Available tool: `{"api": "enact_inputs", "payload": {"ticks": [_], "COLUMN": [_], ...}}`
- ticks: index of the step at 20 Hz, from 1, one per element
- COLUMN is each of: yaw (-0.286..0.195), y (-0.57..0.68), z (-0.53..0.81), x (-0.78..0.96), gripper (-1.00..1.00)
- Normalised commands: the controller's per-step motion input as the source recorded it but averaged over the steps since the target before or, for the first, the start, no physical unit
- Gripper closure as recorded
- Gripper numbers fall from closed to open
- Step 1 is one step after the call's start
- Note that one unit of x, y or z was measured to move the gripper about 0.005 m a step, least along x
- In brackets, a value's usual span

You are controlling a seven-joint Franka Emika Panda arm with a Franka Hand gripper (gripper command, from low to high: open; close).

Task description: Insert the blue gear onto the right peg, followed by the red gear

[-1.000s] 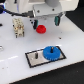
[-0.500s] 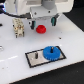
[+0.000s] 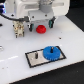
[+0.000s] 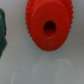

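Blue gear: already seated on the plate, at the plate's end toward the exterior view's right. Bright blue plastic, round, toothed rim, dark peg sticking up through the middle. The right peg itself shows as a dark pin through its centre.

Plate: white rectangle with a black border, lying flat on the white table, nearer the camera than the arm. Left peg is a thin dark upright pin, bare, just beside the blue gear on the exterior view's left.

Red gear: lying flat on the table, farther back, well apart from the plate. Small, bright red, toothed edge. In the wrist view it fills the upper part of the frame: round disc, fine teeth around the rim, raised hub with a dark bore in the centre. Smooth plastic.

Dark green object at the edge of the wrist view, near the red gear but not touching it. Blurry, it's one of the gripper fingers.

Arm: bulky white body hanging over the far part of the table, wrist pointing straight down, right above the red gear. Gripper sits low over it. One finger visible in the wrist view and both in the exterior view, where they're apart.
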Motion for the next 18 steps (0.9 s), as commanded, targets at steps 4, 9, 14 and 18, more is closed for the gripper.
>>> {"api": "enact_inputs", "payload": {"ticks": [4,9,14,18], "yaw": [0.000,0.000,0.000,0.000], "y": [-0.02,0.08,0.02,0.00], "z": [-0.26,-0.19,-0.16,0.07], "x": [-0.11,-0.16,-0.16,-0.05], "gripper": [-1.00,1.00,1.00,1.00]}}
